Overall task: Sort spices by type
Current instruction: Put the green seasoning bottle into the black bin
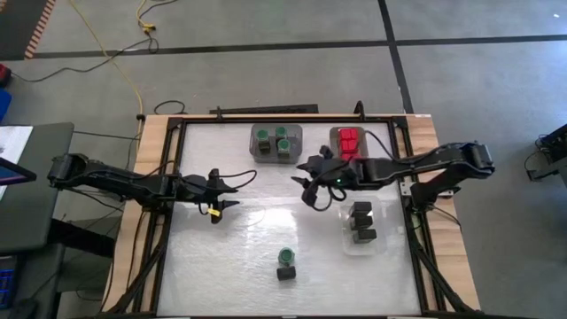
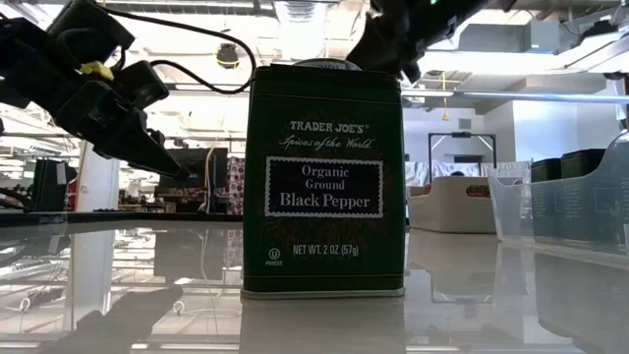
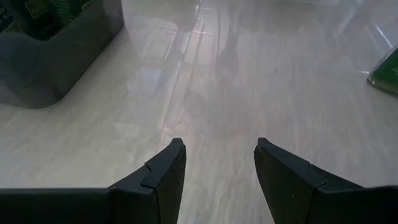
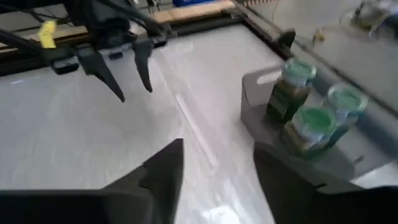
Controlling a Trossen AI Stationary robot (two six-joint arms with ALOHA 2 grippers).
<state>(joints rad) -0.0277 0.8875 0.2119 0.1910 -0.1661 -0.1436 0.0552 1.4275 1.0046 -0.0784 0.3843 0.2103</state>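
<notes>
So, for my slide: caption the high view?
Both open grippers, left and right, hover mid-table; a green-lidded jar waits unsorted.

We see two dark, slim jointed arms with black cables looping off them. The left gripper carries a yellow tag; the right gripper shows a small green light. Fingers are matte black wedges.

From my station the scene reads bright, lit from overhead: ceiling lights blow out behind the dark green black-pepper tin in the low view. The glossy white tabletop throws glare patches and mirror reflections. My right wrist view is motion-blurred; the green-lidded round jars look soft.
</notes>
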